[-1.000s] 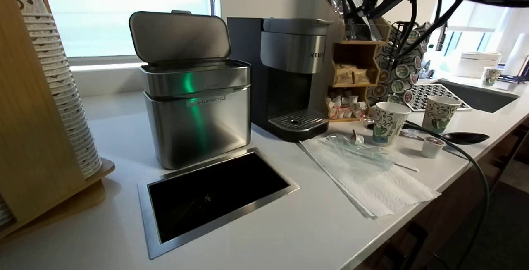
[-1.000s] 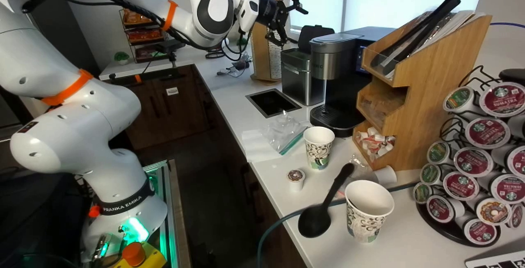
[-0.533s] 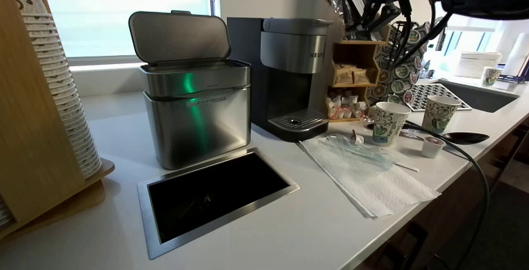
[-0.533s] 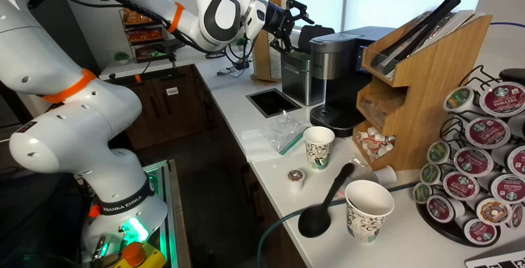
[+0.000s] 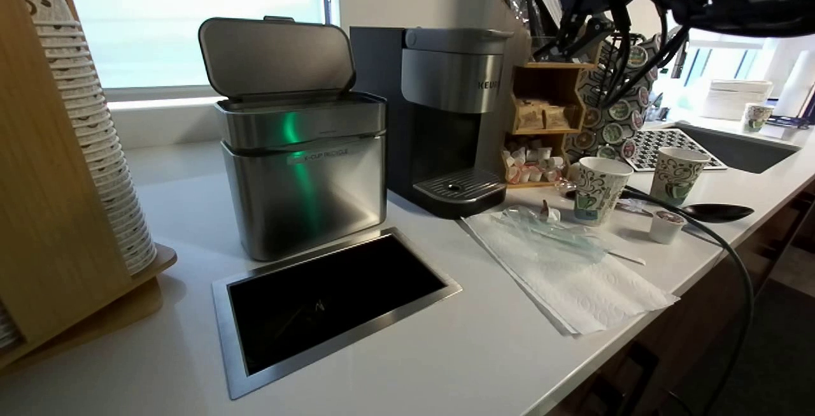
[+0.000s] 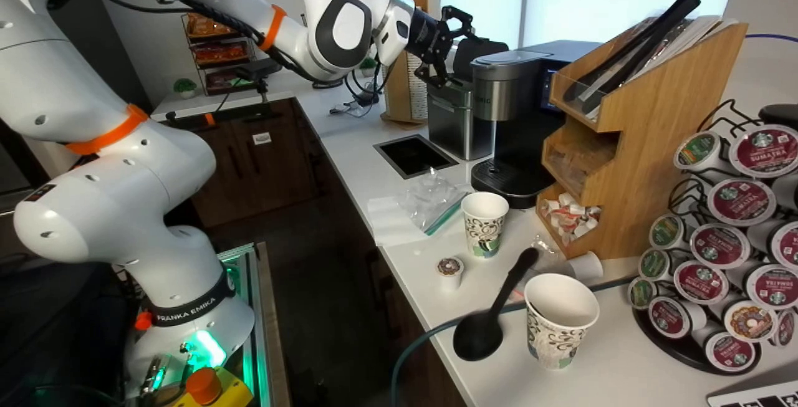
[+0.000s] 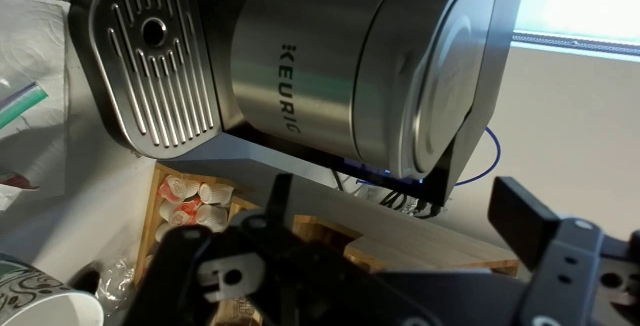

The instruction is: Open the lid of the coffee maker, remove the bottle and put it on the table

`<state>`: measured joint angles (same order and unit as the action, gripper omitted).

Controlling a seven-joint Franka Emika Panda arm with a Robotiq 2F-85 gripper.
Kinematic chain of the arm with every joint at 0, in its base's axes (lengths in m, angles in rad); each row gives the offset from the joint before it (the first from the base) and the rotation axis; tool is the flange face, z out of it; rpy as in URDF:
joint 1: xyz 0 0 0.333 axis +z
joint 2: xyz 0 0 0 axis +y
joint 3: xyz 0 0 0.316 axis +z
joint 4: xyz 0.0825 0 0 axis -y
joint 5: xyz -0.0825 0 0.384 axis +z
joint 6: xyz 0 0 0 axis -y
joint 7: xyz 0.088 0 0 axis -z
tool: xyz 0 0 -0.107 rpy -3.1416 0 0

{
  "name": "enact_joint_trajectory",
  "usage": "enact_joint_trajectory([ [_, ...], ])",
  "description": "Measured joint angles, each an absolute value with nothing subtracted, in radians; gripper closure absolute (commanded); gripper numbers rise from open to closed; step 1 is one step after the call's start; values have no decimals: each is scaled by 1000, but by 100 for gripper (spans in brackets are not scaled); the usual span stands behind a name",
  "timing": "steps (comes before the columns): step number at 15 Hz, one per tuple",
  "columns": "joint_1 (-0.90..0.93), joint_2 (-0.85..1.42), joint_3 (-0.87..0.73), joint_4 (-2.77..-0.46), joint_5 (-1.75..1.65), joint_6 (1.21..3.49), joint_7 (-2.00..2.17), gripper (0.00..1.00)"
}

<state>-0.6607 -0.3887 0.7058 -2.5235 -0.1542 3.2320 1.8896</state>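
The dark grey coffee maker (image 5: 439, 81) stands on the white countertop (image 5: 458, 352) in an exterior view; it also shows in an exterior view (image 6: 495, 98) and close up in the wrist view (image 7: 300, 76). Its rounded grey lid (image 5: 458, 40) is down, also in the wrist view (image 7: 430, 81). The bottle is not visible in any view. My gripper (image 6: 457, 61) is open and empty, in the air in front of the machine at about lid height, touching nothing. In the wrist view my spread fingers (image 7: 400, 206) are below and apart from the lid in the picture.
A steel bin (image 5: 305, 193) with raised lid stands beside the machine, behind a steel-framed black inset (image 5: 344, 301). A wooden organizer (image 6: 661, 145) flanks the other side. Paper cups (image 6: 485, 226), a black spoon (image 6: 480, 332), a coffee pod (image 6: 449, 273), a plastic bag (image 6: 430, 198) and a cable lie nearby.
My open gripper has moved lower and closer to the coffee maker. The machine, its lid and the objects on the countertop have not moved.
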Motion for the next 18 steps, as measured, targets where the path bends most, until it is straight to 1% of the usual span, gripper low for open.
enact_joint_trajectory([
  [8, -722, -294, 736, -2439, -159, 3235, 1876, 0],
  [18, -729, -173, 782, -2343, -163, 3238, 1846, 0],
])
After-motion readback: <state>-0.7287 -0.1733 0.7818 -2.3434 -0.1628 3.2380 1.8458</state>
